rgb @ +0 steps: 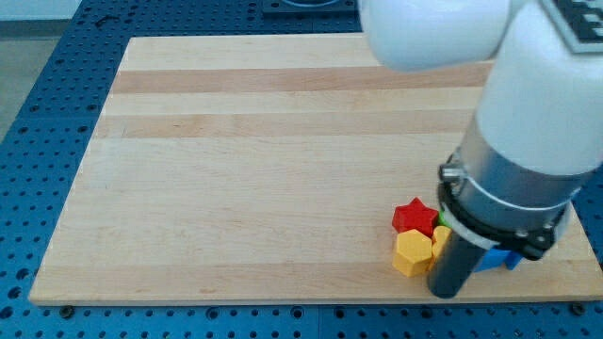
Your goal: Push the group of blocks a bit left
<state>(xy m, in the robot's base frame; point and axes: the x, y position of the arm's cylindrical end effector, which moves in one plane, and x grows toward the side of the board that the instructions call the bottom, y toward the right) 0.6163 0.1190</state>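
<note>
A tight group of blocks sits near the board's bottom right corner. A red star block (415, 216) is at the group's top left. A yellow hexagon block (412, 252) lies just below it. A second yellow block (439, 239) and a sliver of a green block (443, 219) show beside them, partly hidden. A blue block (497, 258) peeks out at the right behind the rod. My tip (447, 290) is at the lower end of the dark rod, just right of the yellow hexagon and close against the group.
The wooden board (264, 169) lies on a blue perforated table (47, 94). The arm's large white and grey body (528, 122) fills the view's upper right and hides part of the group. The board's bottom edge runs just below my tip.
</note>
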